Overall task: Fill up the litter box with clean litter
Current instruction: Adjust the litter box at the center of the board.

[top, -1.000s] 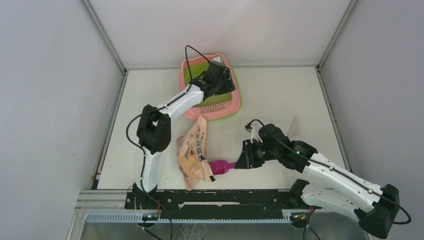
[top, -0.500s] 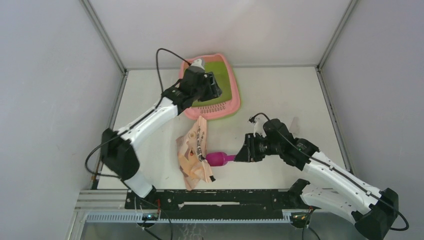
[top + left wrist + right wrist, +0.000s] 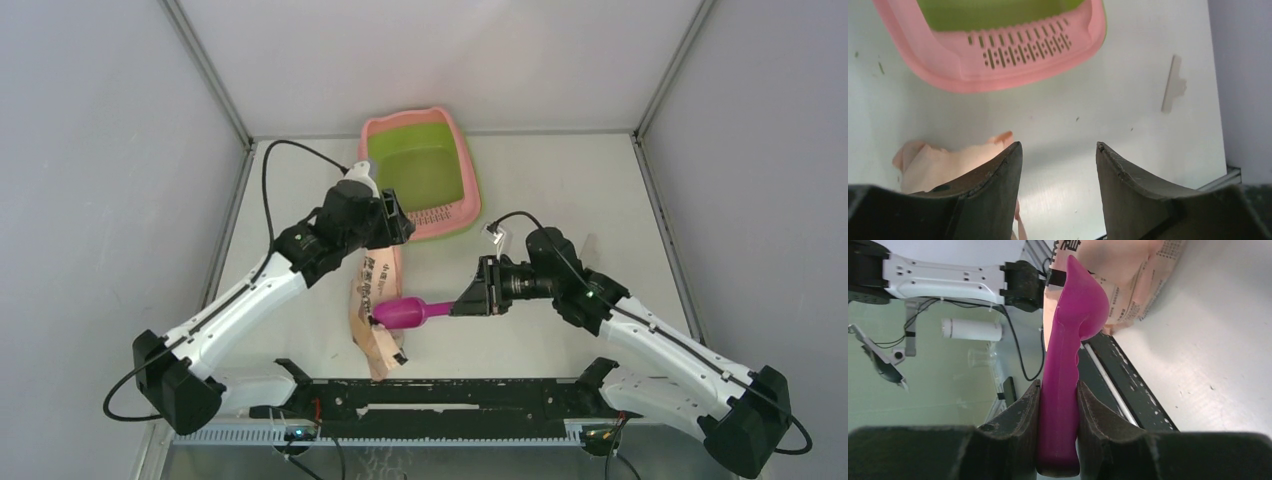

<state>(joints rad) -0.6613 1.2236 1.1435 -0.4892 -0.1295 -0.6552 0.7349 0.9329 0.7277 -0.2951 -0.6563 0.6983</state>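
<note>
Top view, clock read from the tabletop [image 3: 560,190] centre, 6 o'clock at the arm bases.

Nearest, at 7 o'clock: peach-pink printed bag [image 3: 365,335], crumpled, lying lengthwise close to the near edge. Across its middle, magenta scoop [image 3: 405,313], bowl toward 9 o'clock, handle toward 3; cannot tell whether resting on the bag or held just above it.

At 5 o'clock: right gripper [image 3: 470,299], reaching toward 9. Jaws clenched on the scoop handle; in the right wrist view both pads press against its sides.

At 3 o'clock: small pale grey strip [image 3: 588,250], flat on the tabletop, well apart from everything else.

At 10 o'clock: left gripper [image 3: 398,225], above the far end of the bag. Jaws released, spread wide, nothing between them in the left wrist view. Just beside the near left corner of the litter box, apart from it.

Farthest, at 12 o'clock: litter box [image 3: 364,150], against the far edge, pink rim, lime-green basin, perforated pink grid at its 6 o'clock end.

Litter [image 3: 1077,119]: a few tiny dark specks scattered on the tabletop between box and bag, seen in the left wrist view.
</note>
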